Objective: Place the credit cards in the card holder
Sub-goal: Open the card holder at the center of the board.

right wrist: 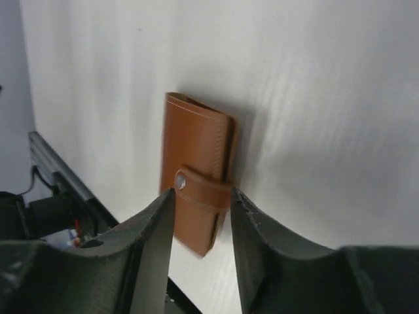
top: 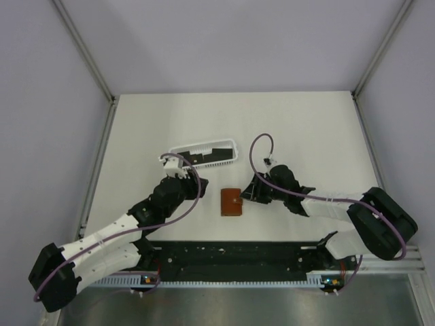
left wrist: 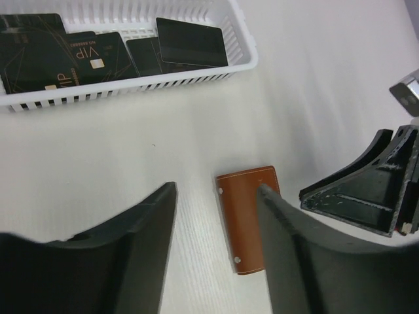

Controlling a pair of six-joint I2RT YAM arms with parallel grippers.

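Brown leather folding card holder (right wrist: pixel 196 150) lies closed and strapped on the white table (right wrist: pixel 314 98) between the arms. Judged light, supple and slick, so best held at its edges. Right gripper (right wrist: pixel 201 194) is narrowly parted astride the strap. Left gripper (left wrist: pixel 216 190) is spread wide, empty.

Site findings: the white basket (left wrist: pixel 131 88) is standing on the far-left side of the card holder (top: pixel 232 202). Its slotted walls are fencing in the credit cards (left wrist: pixel 72 59), leaving access from above only. A bare strip of table (top: pixel 306 129) is running between basket and holder. The right gripper (right wrist: pixel 201 194) is crowding the holder's right side, just apart from it, with its jaws slightly parted. The left gripper (left wrist: pixel 216 190), fingers wide, is hovering by the basket's near end. The table's far and right areas are offering free passage.
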